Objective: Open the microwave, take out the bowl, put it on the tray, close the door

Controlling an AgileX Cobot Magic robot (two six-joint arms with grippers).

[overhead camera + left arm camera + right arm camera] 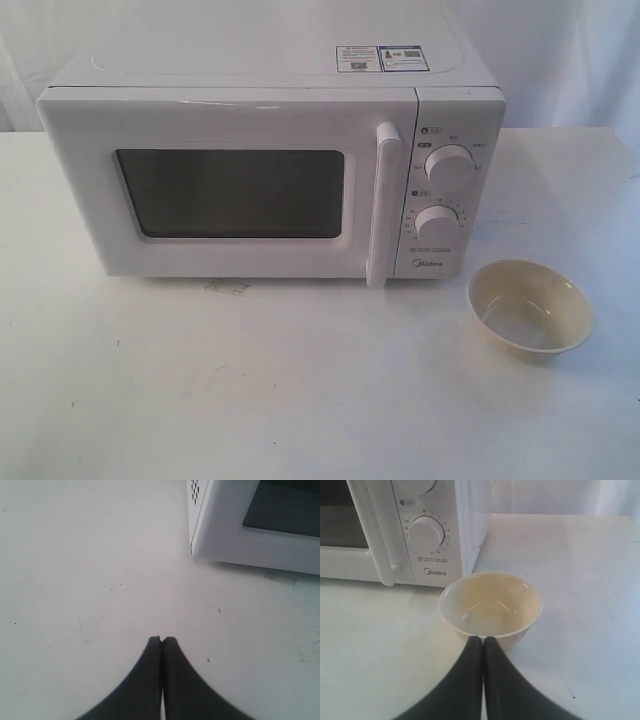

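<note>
The white microwave (270,160) stands at the back of the table with its door (215,185) shut and the tall handle (383,200) beside the knob panel. The cream-yellow bowl (530,307) sits empty on the table, right of the microwave's front; it also shows in the right wrist view as the bowl (490,604). My right gripper (483,639) is shut, its tips high above the table and well back from the bowl. My left gripper (162,639) is shut over bare table, some way from the microwave's corner (200,540). Neither arm appears in the exterior view. No tray is in view.
Two round knobs (447,168) sit on the panel above the logo (429,266). A small stain (226,286) marks the white table (250,390) under the door's front edge. A white curtain hangs behind.
</note>
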